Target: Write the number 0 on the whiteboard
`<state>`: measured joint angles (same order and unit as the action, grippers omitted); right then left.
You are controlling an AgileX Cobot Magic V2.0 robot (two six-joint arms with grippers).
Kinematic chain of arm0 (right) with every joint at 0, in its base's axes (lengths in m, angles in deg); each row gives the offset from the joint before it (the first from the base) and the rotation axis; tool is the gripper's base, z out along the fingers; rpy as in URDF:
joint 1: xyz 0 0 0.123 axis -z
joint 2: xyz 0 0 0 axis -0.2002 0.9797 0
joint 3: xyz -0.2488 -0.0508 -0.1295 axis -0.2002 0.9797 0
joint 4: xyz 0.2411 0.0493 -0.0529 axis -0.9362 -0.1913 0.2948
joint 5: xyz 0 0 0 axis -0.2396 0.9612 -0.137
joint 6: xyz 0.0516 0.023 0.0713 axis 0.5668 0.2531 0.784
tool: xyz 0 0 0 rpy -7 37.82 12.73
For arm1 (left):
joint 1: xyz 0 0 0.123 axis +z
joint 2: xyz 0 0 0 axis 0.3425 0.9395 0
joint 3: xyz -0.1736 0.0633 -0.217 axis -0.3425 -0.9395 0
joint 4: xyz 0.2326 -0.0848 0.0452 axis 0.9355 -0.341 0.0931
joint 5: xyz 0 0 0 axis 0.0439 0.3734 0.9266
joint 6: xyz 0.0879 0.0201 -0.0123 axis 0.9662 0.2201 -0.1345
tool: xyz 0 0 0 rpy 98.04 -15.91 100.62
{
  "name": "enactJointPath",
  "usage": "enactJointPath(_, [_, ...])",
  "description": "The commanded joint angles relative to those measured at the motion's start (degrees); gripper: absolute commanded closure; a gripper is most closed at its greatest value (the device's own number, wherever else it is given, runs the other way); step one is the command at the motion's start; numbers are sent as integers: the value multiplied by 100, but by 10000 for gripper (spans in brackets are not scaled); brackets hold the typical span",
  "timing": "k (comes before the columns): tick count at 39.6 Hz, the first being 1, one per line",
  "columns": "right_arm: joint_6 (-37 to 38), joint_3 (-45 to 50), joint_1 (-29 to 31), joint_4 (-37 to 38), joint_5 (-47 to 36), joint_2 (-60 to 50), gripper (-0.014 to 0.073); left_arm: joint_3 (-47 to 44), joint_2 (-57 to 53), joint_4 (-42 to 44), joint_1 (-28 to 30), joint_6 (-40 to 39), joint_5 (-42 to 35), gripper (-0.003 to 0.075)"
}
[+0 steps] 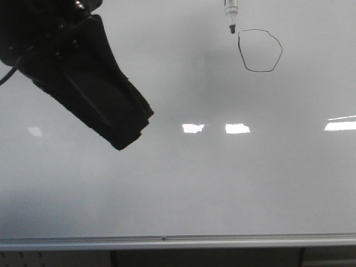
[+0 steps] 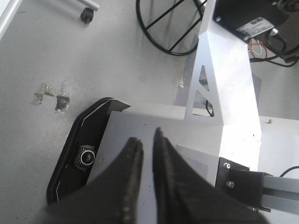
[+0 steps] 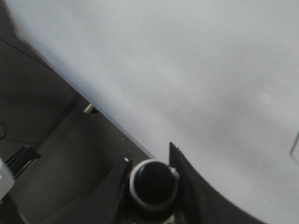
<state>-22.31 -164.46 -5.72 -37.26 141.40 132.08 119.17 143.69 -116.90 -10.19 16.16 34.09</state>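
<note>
1. The right gripper [image 3: 152, 179] is clamped on a marker [image 3: 153, 184]; in the right wrist view the marker's round black end with its white ring sits squeezed between the two dark fingers [image 3: 187, 182].
2. In the front view only the marker's lower part [image 1: 231, 14] shows, hanging down from the top edge with its dark tip pointing downward. The tip sits just beside the upper left of the number 0 [image 1: 260, 50]; whether it touches the board cannot be told.
3. The number 0 is a thin black loop, a little angular and uneven, drawn in the upper right part of the whiteboard [image 1: 222, 183]. The loop has a small gap at its upper left.
4. The left gripper [image 1: 130, 130] hangs in the front view as a large dark shape from the upper left, in front of the board and well apart from the loop. In the left wrist view its fingers [image 2: 126, 172] stand nearly together with a narrow gap, and nothing is between them.
5. The whiteboard is glossy and pale grey, with bright rectangular light reflections [image 1: 237, 128] in a row across its middle and a silver bottom rail [image 1: 167, 241] along its lower edge.
6. Under the left gripper the wrist view shows a grey floor [image 2: 93, 60], a white metal frame [image 2: 224, 84] and black cables [image 2: 173, 23].
</note>
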Motion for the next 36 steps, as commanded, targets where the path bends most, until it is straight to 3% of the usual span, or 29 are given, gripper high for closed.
enactJointPath(1, [-368, 546, 33, -721, 443, -576, 655, 159, -226, -548, -43, 107, 257, 393])
enactJointPath(5, [-643, 1488, 33, -1010, 225, -962, 655, 159, -226, -678, -43, 107, 242, 138])
enactJointPath(9, [-878, 2393, 33, -1331, -77, -1369, 655, 159, -226, -847, -43, 269, 218, 17])
enactJointPath(17, [-1772, 3784, 25, -2852, -560, -1836, 655, 159, -226, -1906, -43, 1019, 213, 69])
enactJointPath(23, [-2523, 4251, 25, -4050, -670, -1944, 655, 159, -226, -2035, -43, 1042, 273, 113])
enactJointPath(30, [-2746, 4320, 25, -4404, -781, -1972, 655, 159, -226, -2035, -43, 1042, 304, 204])
enactJointPath(36, [-2759, 4320, 25, -4409, -817, -1972, 655, 159, -226, -1982, -43, 1042, 304, 384])
